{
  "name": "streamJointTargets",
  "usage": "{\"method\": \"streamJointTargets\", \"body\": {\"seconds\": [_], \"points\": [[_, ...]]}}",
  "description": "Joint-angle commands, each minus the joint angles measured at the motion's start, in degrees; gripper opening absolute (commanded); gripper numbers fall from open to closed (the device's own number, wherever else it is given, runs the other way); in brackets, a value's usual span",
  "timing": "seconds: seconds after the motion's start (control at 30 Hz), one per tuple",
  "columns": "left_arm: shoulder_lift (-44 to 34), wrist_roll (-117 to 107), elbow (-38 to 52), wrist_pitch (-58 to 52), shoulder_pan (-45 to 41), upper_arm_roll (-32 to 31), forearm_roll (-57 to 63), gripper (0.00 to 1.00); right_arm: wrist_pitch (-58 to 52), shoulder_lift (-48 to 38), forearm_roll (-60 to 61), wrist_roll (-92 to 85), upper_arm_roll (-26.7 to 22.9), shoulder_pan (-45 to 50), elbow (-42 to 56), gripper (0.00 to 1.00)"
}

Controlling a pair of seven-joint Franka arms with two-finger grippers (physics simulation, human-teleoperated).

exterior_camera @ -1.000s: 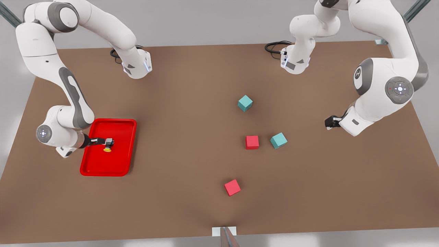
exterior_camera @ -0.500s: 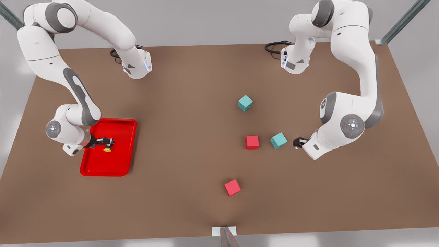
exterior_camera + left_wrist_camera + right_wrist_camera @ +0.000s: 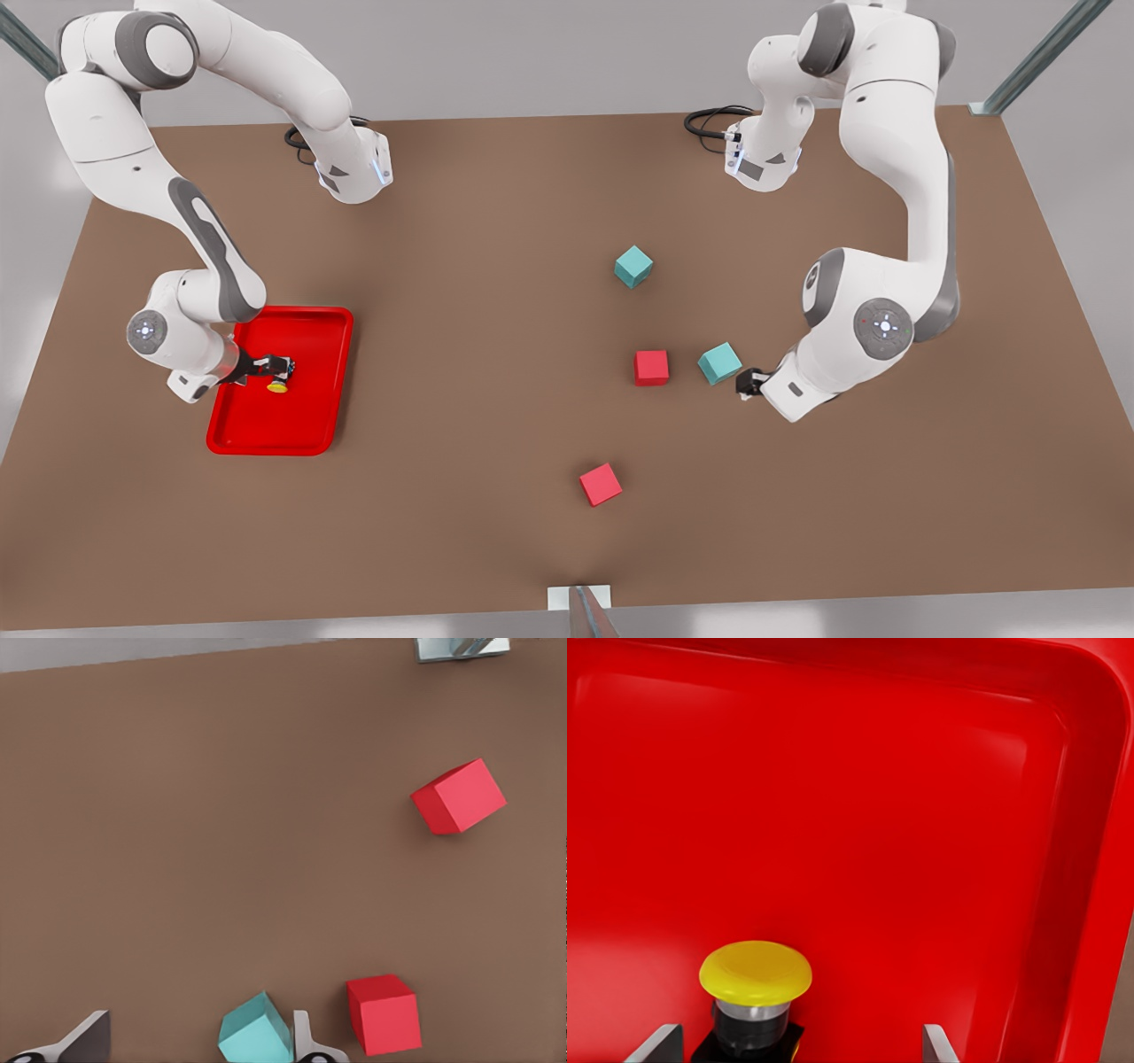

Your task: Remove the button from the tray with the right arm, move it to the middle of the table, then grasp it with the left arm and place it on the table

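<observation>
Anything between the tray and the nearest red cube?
Bare table between the tray and the red cube, per the front view.

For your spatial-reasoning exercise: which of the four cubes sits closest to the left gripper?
The teal cube beside the red cube; the left gripper is right next to it, unlike the other cubes.
</observation>
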Motion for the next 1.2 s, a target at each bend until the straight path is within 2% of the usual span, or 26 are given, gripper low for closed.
{"method": "streamJointTargets", "body": {"seconds": [0.0, 0.03, 0.07, 0.1, 0.4, 0.5, 0.57, 0.63, 0.77, 0.9, 1.13, 1.17], "points": [[-0.01, -9.58, 0.03, 1.76, -0.11, 0.0, 0.05, 1.0, 0.5, 0.11, -0.42, -0.15, -0.02, 0.09, 0.02, 0.99], [-0.01, -9.58, 0.03, 1.76, -0.11, 0.0, 0.14, 1.0, 0.5, 0.03, -0.42, -0.06, -0.02, 0.09, 0.02, 0.89], [-0.27, -9.58, 0.03, 1.76, -0.11, 0.0, 0.23, 1.0, 0.67, 0.11, -0.42, 0.46, -0.02, 0.01, 0.02, 0.68], [-0.45, -9.49, 0.03, 1.76, -0.11, 0.0, 0.32, 1.0, 0.67, 0.11, -0.42, 0.64, -0.02, -0.08, 0.02, 0.65], [-0.01, -9.31, 0.12, 2.28, -0.02, 0.0, 0.41, 1.0, 0.67, -0.5, -0.5, 1.08, -0.02, -0.17, 0.02, 0.63], [0.08, -9.31, 0.12, 2.64, -0.02, 0.0, 0.41, 1.0, 0.24, -1.21, -0.5, 1.17, -0.02, -0.52, -0.33, 0.61], [-0.27, -9.4, 0.12, 2.55, -0.11, 0.0, 0.41, 1.0, 0.41, -1.12, -0.5, 1.87, -0.02, -0.43, -0.33, 0.53], [-0.36, -9.4, 0.12, 2.55, -0.11, 0.0, 0.41, 1.0, 0.5, -1.03, -0.5, 1.96, -0.02, -0.52, -0.33, 0.53], [0.08, -8.96, 0.21, 2.64, 0.33, 0.08, 0.41, 1.0, 0.5, -0.94, -0.59, 1.96, -0.02, -0.35, -0.33, 0.54], [0.08, -9.49, 0.56, 2.55, -0.55, 0.08, 0.41, 1.0, 0.59, -0.77, -0.68, 1.96, -0.02, -0.35, -0.33, 0.67], [0.25, -9.49, 0.56, 2.64, -0.46, 0.08, 0.41, 1.0, 1.82, 1.25, -3.05, 2.14, -0.64, -0.7, -0.25, 0.65], [0.25, -9.49, 0.56, 2.64, -0.55, 0.08, 0.41, 1.0, 1.82, 1.43, -3.14, 2.13, -0.64, -0.7, -0.25, 0.55]]}}
